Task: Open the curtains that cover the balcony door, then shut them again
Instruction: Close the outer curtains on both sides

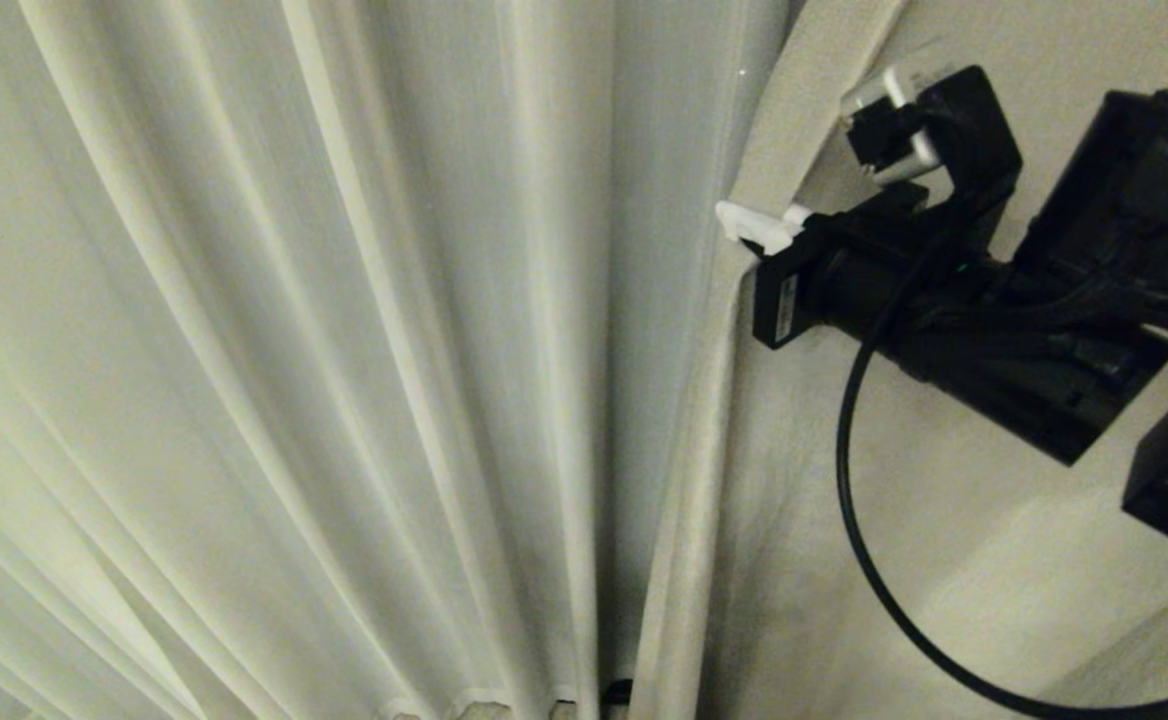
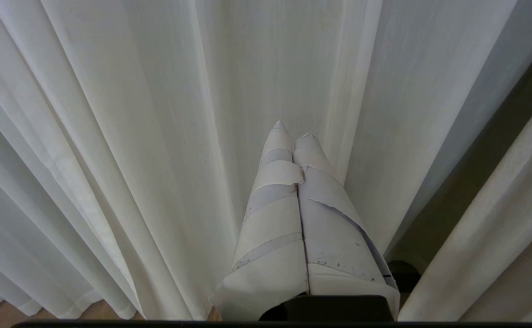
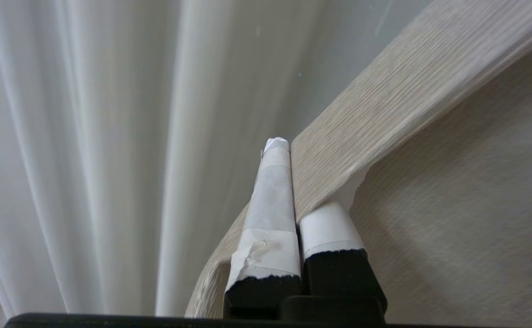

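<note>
Sheer white curtains [image 1: 294, 350] hang in long folds across the left and middle of the head view. To their right hangs the thick woven cream curtain [image 1: 689, 480]. My right gripper [image 1: 744, 225] is shut on its hemmed edge, which bends toward the arm at the grip. In the right wrist view the woven hem [image 3: 366, 123] runs between the taped fingers of my right gripper [image 3: 291, 155] and hides the tip of one. My left gripper [image 2: 292, 130] appears only in the left wrist view. It is shut on nothing, low in front of the sheer folds [image 2: 111, 159]. The balcony door is hidden behind the fabric.
A black cable [image 1: 849, 480] loops down from my right arm in front of the thick panel. A dark gap [image 2: 475, 182] shows between the sheer layer and a thick panel. A strip of wooden floor [image 2: 2, 316] shows under the hems.
</note>
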Available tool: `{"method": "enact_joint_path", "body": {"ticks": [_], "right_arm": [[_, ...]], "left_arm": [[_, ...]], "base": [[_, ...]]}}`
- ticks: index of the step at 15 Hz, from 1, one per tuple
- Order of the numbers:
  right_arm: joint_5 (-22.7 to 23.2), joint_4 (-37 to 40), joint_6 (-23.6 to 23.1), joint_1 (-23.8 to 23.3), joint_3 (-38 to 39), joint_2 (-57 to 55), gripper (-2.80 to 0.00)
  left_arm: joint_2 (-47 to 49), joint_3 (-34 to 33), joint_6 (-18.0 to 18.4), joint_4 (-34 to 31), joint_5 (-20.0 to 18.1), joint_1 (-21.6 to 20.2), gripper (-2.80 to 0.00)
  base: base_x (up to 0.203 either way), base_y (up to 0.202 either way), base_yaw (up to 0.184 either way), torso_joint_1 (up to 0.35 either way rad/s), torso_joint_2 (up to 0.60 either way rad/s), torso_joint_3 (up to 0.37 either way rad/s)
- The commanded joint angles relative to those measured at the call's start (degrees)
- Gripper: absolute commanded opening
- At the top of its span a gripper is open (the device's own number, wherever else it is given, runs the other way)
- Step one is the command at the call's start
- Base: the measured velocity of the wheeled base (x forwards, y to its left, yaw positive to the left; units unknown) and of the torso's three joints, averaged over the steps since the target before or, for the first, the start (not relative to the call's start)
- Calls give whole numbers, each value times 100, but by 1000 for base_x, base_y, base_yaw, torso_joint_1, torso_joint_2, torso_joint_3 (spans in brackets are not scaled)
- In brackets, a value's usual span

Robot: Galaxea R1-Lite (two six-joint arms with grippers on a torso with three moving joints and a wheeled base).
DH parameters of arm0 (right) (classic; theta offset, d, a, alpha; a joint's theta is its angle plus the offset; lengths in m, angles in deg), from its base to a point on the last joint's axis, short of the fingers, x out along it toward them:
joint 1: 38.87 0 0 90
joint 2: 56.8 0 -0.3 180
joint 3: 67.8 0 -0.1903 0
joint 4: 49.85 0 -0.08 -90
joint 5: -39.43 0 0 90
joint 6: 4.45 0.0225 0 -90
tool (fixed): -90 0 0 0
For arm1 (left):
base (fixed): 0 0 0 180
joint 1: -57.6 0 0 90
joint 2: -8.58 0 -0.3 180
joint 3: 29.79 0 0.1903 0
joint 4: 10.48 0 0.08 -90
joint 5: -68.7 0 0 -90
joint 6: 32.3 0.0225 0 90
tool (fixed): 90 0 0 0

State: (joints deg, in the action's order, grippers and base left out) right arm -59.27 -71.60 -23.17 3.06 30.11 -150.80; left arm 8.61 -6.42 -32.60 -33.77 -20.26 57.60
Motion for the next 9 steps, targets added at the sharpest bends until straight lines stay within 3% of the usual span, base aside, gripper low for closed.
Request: {"method": "enact_joint_path", "body": {"ticks": [1,9], "right_arm": [[-8,-65,-62,172,-181,-295,-280],[-249,-259,-100,544,-430,-730,-280]], "left_arm": [[-2,0,-5,1,2,0,-280],[-2,0,-5,1,2,0,-280]], "base": [[0,0,0,0,0,0],[0,0,0,0,0,0]]}}
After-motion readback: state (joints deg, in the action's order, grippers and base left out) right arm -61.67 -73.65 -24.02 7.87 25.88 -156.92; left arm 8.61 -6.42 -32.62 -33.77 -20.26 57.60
